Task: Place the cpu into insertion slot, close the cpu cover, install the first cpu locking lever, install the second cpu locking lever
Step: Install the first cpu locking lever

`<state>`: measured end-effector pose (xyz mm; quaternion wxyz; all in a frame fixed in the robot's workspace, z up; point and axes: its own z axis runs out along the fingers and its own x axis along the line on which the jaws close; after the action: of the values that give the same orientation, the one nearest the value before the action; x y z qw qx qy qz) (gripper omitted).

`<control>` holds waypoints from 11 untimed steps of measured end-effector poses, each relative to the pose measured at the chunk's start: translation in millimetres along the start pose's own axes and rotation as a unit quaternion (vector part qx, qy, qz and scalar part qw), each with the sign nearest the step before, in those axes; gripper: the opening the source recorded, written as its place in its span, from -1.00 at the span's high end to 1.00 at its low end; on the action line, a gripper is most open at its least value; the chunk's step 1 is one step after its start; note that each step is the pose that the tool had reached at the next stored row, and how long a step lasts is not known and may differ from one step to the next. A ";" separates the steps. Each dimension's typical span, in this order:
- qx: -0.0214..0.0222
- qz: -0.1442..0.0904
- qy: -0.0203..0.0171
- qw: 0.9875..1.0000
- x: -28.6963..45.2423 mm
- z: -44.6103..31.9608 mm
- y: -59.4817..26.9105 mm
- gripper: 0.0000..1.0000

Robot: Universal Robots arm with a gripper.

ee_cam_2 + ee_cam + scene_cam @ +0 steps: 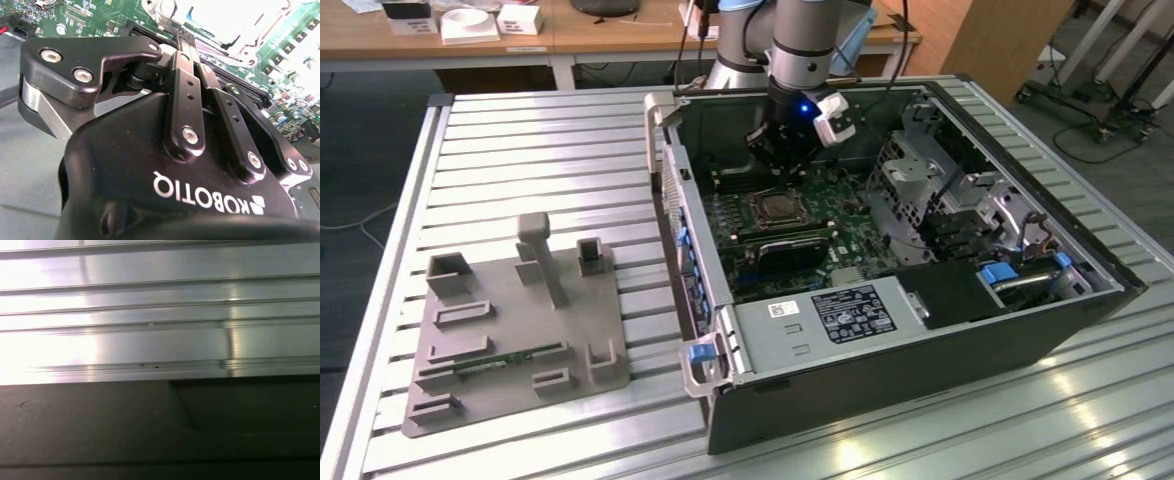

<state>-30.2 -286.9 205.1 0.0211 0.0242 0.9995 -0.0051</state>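
Now the gripper [785, 165] hangs low inside the computer case [1014, 320], beside the socket.
Its jaws stand narrow, gripping nothing that I can see. The cpu [782, 211] seems seated on the motherboard [841, 200] under the flat-lying cpu cover [757, 205], just camera-side of the gripper in the exterior view.

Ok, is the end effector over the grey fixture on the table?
No, in the exterior view the end effector is inside the open case, above the motherboard, apart from the fixture.
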 end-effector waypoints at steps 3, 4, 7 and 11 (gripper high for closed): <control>-0.001 0.000 0.000 1.000 -0.5 0.5 -1.1 0.80; -0.001 0.000 0.000 1.000 -0.6 0.5 -1.7 0.80; -0.001 0.000 0.000 1.000 -0.6 0.2 -3.2 0.80; -0.003 0.000 0.001 1.000 -1.0 0.2 -6.0 0.80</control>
<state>-29.5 -292.9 205.1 0.0205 0.0242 0.9995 -0.0023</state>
